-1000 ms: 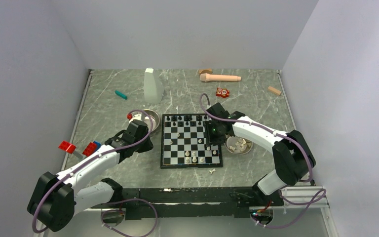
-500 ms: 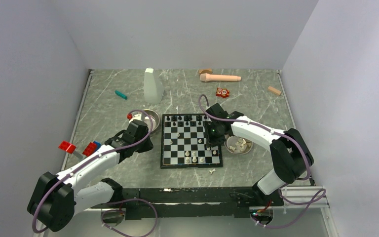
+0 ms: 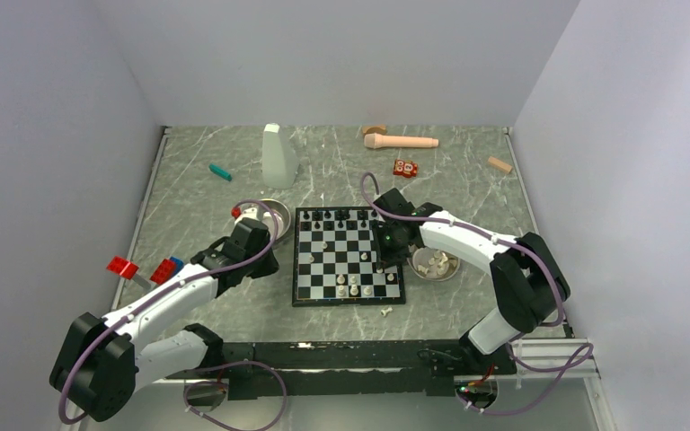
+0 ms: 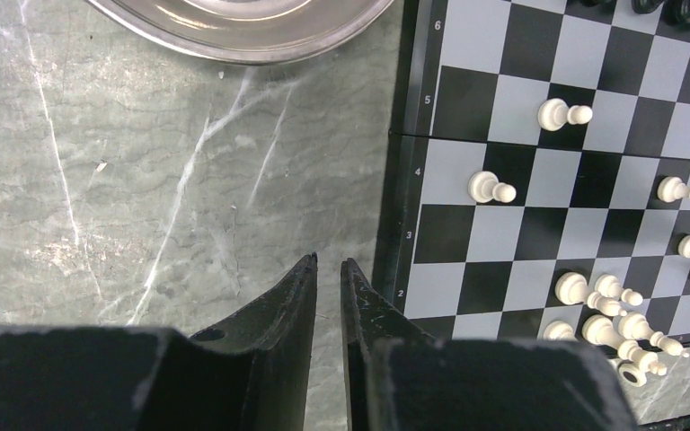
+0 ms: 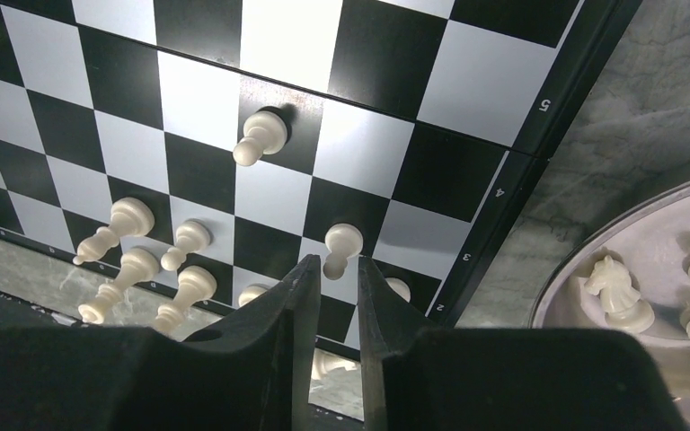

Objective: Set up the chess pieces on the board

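The board [image 3: 296,260] lies mid-table, with black pieces [image 3: 341,215] along its far row and white pieces [image 3: 355,287] clustered near its front edge. My right gripper [image 3: 388,258] hangs over the board's right side. In the right wrist view its fingertips [image 5: 335,267] stand narrowly open on either side of a standing white pawn [image 5: 341,241], with a sliver of gap left. My left gripper [image 4: 328,265] hovers over bare table just left of the board [image 4: 404,180], jaws slightly apart with nothing between them. One white piece [image 3: 385,312] lies off the board in front.
A steel bowl [image 3: 438,274] of white pieces sits right of the board, another steel bowl [image 3: 269,215] at its far left corner. A white bottle [image 3: 278,154], teal stick [image 3: 221,171], peach handle [image 3: 400,141], red blocks [image 3: 404,167] [image 3: 123,267] and a wooden block [image 3: 499,164] lie around.
The right gripper's jaws have narrowed around the white pawn and the arm has edged slightly left. The left arm has not moved.
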